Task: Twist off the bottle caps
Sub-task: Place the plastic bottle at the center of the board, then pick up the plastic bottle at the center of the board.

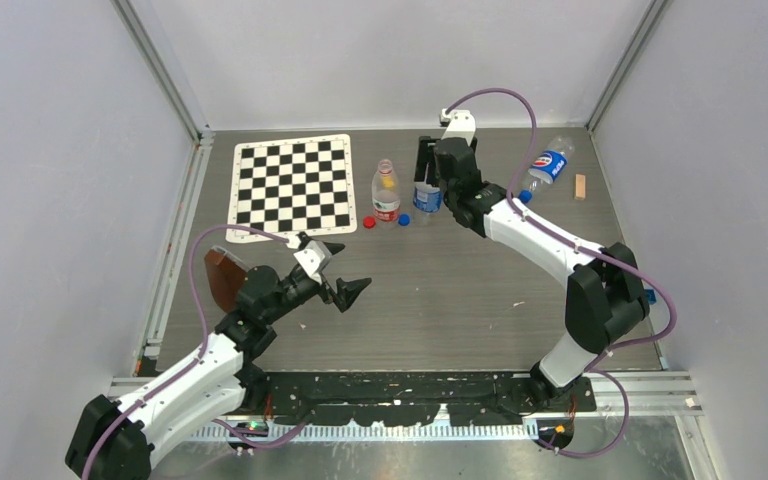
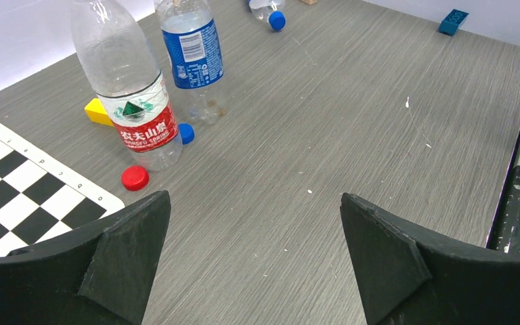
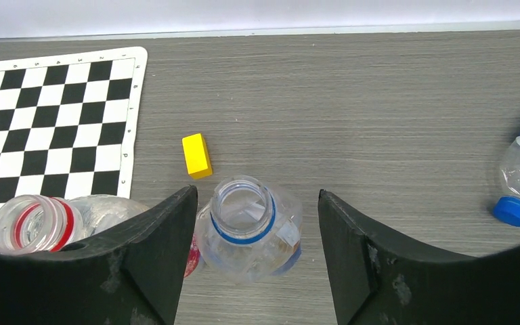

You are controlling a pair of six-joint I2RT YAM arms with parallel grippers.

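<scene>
right pincer [image 3: 256, 196] stands apart, the uncapped blue-label bottle [image 3: 249, 235] between its jaws, seemingly untouched; left pincer [image 2: 256, 203] wide apart.

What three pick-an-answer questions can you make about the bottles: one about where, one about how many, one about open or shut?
1. Where is the red cap? A) inside a bottle B) on the table by the red-label bottle C) screwed on a bottle
2. How many bottles stand upright? A) three B) one C) two
3. The lying bottle is: A) capped B) open C) snapped in two
Answers: 1B, it lies loose beside that bottle. 2C, the red-label bottle and blue-label bottle stand. 3A, its blue cap is on.
</scene>
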